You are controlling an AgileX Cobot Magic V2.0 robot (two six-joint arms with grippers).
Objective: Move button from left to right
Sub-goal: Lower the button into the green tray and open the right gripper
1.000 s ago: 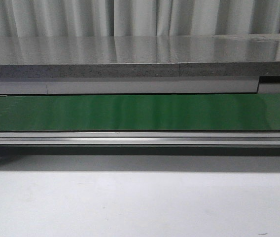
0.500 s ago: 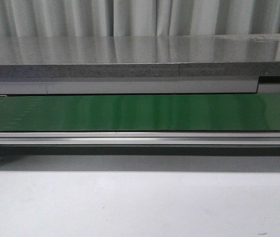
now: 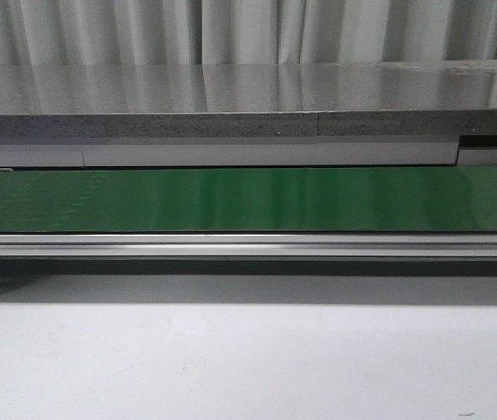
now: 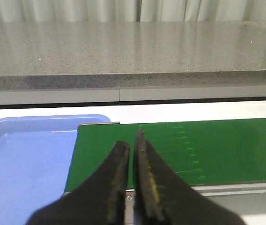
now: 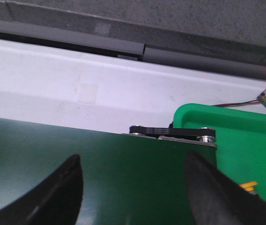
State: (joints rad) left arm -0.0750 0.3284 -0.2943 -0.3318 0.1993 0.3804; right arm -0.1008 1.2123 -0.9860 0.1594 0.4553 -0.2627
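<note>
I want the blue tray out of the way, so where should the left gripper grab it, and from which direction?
Probably its raised rim: the blue tray is flat and shallow, so that lip is the only edge to pinch. Come from above onto a stretch clear of the green belt, one finger inside, one outside. The left gripper is shut and must open first.

green conveyor belt [image 3: 248, 199] spans full width | grey stone counter [image 3: 231, 96] behind | pale curtain [image 3: 231, 31] beyond | white tabletop [image 3: 248, 367] in front
</note>
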